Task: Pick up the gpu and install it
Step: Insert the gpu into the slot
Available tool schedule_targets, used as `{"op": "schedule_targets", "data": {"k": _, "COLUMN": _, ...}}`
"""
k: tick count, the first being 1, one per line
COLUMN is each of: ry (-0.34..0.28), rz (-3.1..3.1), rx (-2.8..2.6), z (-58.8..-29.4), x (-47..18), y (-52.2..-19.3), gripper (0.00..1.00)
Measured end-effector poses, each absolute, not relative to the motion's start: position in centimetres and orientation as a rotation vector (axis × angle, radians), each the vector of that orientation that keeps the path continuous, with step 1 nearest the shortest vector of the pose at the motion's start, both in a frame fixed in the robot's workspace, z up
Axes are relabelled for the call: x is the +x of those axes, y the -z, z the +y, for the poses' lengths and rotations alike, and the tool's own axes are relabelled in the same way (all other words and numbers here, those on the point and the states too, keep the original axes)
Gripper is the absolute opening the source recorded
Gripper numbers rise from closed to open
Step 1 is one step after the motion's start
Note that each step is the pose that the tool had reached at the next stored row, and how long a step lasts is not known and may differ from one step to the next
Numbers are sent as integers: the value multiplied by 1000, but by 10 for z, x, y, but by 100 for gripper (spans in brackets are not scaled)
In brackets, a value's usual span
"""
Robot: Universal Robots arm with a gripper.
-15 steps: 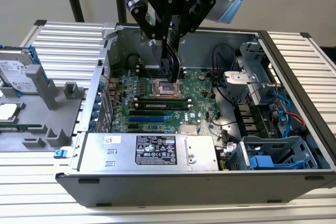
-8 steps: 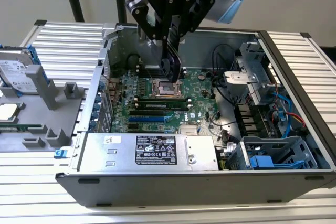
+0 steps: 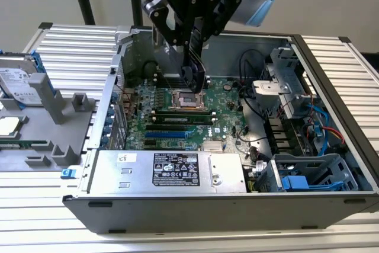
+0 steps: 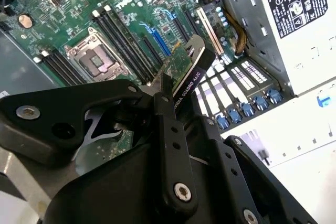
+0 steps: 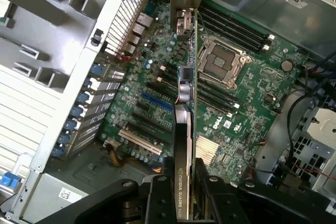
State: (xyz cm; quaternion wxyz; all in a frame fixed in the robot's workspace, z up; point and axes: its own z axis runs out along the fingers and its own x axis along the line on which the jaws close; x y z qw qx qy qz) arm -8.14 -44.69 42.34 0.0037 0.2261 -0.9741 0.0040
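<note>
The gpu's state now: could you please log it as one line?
gripper shut on gpu | gpu held over motherboard | not seated

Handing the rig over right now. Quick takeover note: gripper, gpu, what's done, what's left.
Gripper: shut on the gpu, which is held on edge between the fingers.
Gpu: in the air inside the open case, above the motherboard, over the socket and slot area.
Done: pick-up.
Left: install. The card is not seated; the blue slot and white slot stand free.
</note>
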Motion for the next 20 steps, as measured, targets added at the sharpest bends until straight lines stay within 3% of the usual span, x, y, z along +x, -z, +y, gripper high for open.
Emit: {"op": "schedule_targets", "data": {"k": 20, "ry": -13, "rz": -3005, "rx": 892, "z": -447, "x": -81, "y": -423, "gripper": 0}}
